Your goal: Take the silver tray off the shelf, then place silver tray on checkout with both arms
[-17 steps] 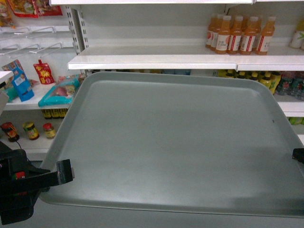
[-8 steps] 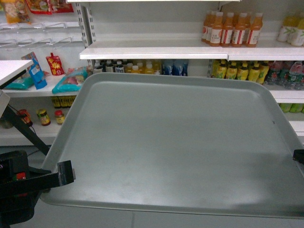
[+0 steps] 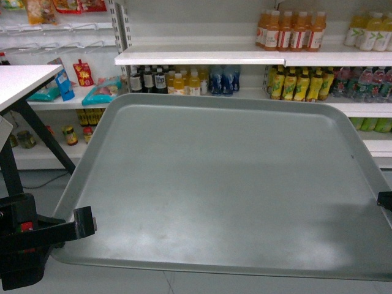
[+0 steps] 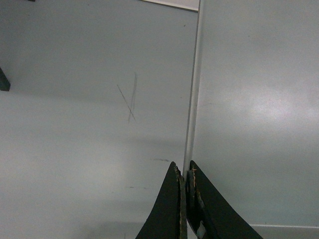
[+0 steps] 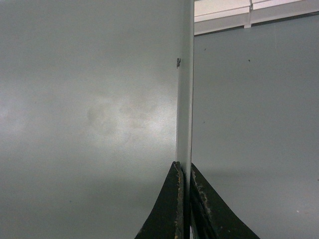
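At opposite side rims of silver tray [image 3: 233, 184], left gripper [image 4: 184, 172] and right gripper [image 5: 184, 169] each clenched on thin edge; uneven arm motion risks tilt, slip.

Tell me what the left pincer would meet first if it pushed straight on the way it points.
The tray itself: the left pincer is clamped on its edge, so pushing on drives deeper onto that rim. Beyond, probably only floor.

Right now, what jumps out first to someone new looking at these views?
The silver tray fills most of the head view, held off any surface, plain and bare. The left gripper pinches its left rim and the right gripper its right rim; both wrist views show jaws shut on the thin edge. Behind it, shelves carry rows of orange juice bottles.
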Available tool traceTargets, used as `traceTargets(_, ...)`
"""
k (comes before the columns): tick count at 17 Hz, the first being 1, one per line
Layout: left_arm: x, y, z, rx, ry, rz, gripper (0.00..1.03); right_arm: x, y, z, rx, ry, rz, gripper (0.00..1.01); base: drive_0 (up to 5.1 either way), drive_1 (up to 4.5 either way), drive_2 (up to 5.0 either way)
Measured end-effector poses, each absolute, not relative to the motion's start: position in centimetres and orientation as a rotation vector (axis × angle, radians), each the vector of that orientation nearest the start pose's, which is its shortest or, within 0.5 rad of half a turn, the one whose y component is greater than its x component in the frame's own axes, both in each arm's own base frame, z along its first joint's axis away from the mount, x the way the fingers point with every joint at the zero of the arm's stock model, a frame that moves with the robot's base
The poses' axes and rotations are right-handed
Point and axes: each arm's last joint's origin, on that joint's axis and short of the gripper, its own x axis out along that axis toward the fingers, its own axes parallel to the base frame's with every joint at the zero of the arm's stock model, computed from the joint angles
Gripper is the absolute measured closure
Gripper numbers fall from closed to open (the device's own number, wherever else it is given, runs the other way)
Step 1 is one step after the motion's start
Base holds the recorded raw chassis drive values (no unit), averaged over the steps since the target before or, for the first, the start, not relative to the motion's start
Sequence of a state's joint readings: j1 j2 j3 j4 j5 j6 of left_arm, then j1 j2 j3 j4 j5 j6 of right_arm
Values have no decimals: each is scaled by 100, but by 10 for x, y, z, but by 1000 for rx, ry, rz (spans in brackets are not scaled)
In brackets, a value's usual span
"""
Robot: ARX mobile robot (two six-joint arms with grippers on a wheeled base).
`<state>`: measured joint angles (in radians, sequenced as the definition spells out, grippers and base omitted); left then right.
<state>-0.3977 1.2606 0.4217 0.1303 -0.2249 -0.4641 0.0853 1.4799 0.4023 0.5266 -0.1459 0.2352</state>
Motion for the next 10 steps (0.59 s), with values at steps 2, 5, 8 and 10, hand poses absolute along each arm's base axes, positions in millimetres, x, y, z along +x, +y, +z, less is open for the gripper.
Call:
traceTargets(2,206,-79,150,-227,697,-5,100,246,25,129,245,575,160,98,2,-420,423)
traceTargets(5,206,-79,150,-228,696,-5,100,246,25,129,244,576,158,98,6,-415,428)
traceTargets(8,205,-79,150,-227,699,-5,100,245,25,128,245,579,158,98,0,0,0)
traceTargets(10,206,-79,151,-228,694,-6,100,245,25,129,245,574,158,98,0,0,0)
